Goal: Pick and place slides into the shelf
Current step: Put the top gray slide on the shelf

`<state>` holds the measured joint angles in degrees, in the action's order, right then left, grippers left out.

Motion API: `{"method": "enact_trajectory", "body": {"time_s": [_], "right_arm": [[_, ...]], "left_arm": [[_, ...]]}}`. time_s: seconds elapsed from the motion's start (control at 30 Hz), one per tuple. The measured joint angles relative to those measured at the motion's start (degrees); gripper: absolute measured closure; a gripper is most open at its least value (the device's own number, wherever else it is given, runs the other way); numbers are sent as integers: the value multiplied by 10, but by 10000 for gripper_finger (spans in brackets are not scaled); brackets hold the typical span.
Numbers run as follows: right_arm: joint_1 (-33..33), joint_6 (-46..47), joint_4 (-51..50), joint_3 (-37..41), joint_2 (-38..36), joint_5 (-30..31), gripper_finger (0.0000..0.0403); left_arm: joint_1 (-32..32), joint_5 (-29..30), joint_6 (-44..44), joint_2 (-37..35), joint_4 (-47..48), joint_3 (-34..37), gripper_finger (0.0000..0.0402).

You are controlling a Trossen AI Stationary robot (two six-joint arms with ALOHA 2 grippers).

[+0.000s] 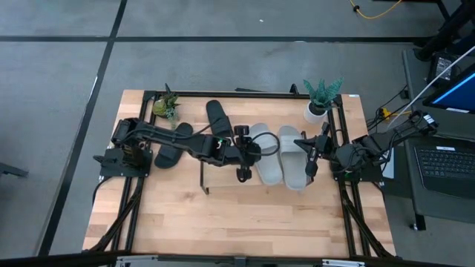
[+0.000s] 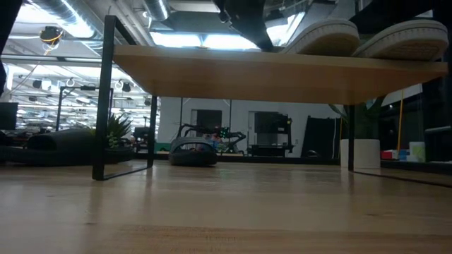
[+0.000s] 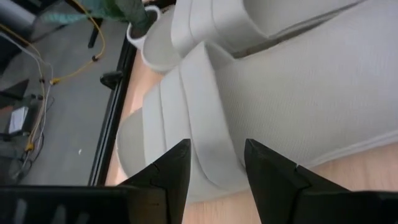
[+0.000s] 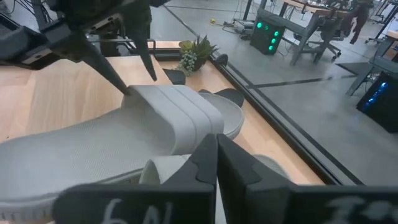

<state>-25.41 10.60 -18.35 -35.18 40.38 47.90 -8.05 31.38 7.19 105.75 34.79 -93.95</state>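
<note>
Item: shelf-loading task, roughly half done by the look of it. Two light grey slides (image 1: pixel 280 154) lay side by side on the shelf (image 2: pixel 282 70), directly beneath both grippers; the low view showed their soles resting on the board. Two black slides remained off the shelf on the tabletop: one (image 1: pixel 218 117) lay behind the left gripper (image 1: pixel 245 154), the other (image 1: pixel 172 148) lay beside the left arm's forearm, well back from its fingers. Left gripper: hovered just over the nearer grey slide's strap (image 3: pixel 199 112), fingers spread apart, holding nothing. Right gripper (image 4: pixel 216 158): fingers pressed together, empty, poised just above the strap of the outer grey slide (image 1: pixel 295 159). Remaining work, as judged: both black slides to be picked up and set on the board's free half, on the left gripper's side. Obscured: the left arm covered part of the shelf's vacant end in the high view; whether the left fingertips touched the strap could not be told. Potted plants (image 1: pixel 320 100) stood at the table's far corners.
</note>
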Motion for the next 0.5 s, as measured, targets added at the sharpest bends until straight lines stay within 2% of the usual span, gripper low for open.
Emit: {"method": "enact_trajectory", "body": {"time_s": [0.3,0.5], "right_arm": [[0,11,-4,0,7,0,379],[0,11,-4,0,20,0,390]], "left_arm": [[2,6,-11,0,14,0,259],[3,26,-6,0,14,0,265]]}}
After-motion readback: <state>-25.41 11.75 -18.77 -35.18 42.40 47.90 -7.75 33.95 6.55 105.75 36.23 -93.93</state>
